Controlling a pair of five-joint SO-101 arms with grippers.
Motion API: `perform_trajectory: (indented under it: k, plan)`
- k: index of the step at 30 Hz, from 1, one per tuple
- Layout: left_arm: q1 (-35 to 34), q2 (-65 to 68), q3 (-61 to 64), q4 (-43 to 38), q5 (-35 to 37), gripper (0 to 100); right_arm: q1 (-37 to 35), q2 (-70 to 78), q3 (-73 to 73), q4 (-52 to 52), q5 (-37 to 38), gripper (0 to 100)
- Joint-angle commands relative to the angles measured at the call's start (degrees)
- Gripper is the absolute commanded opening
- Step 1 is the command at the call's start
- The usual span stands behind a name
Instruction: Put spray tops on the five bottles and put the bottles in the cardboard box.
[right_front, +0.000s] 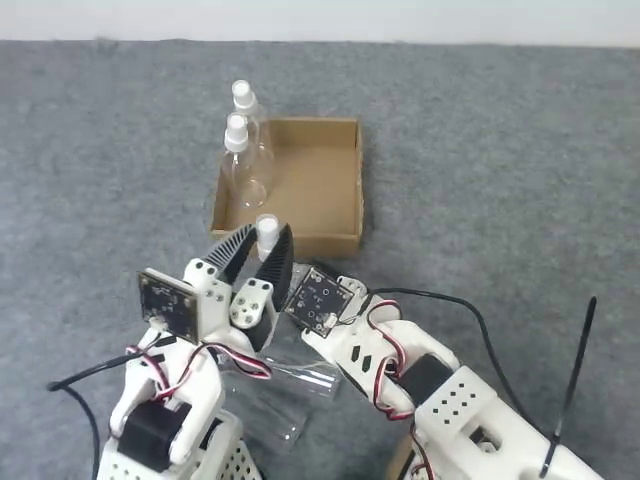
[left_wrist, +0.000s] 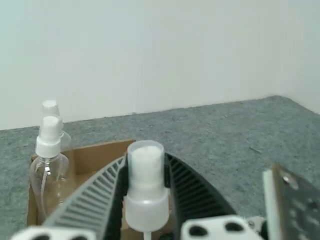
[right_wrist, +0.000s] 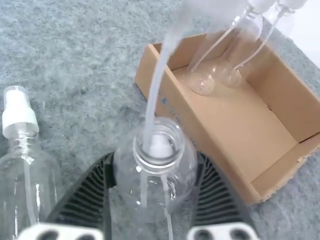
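My left gripper (right_front: 265, 238) is shut on a white spray top (right_front: 267, 228), held upright just in front of the cardboard box (right_front: 335, 175). The left wrist view has the same spray top (left_wrist: 146, 172) pinched between the black fingers (left_wrist: 92, 200). Its thin dip tube (right_wrist: 159, 82) runs down into the open neck of a clear bottle (right_wrist: 155, 172), which my right gripper (right_wrist: 154, 167) is shut on, upright. Two capped bottles (right_front: 243, 150) stand in the box's left side. A further capped bottle (right_wrist: 21, 155) rests on the carpet beside the held one.
Grey carpet (right_front: 480, 150) covers the table, open to the right of the box and behind it. Clear bottles (right_front: 285, 388) lie on the carpet between the two arm bases. A black cable (right_front: 470, 320) trails by the right arm.
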Motion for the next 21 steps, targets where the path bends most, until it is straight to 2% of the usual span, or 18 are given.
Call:
perform_trajectory:
  k: [1, 18, 21]
  plan:
    - [1.14, -0.97, 0.66, 0.62, -2.73, 1, 1.19, -1.89, -1.32, -1.45, 0.26, 0.7]
    - [3.52, -0.97, 1.19, 0.79, -4.84, 1, 1.36, -1.89, -0.97, -1.45, 0.35, 0.7]
    - [3.25, -0.97, 1.19, 1.41, -4.57, 5, 1.36, -1.89, -1.05, -1.45, 0.35, 0.7]
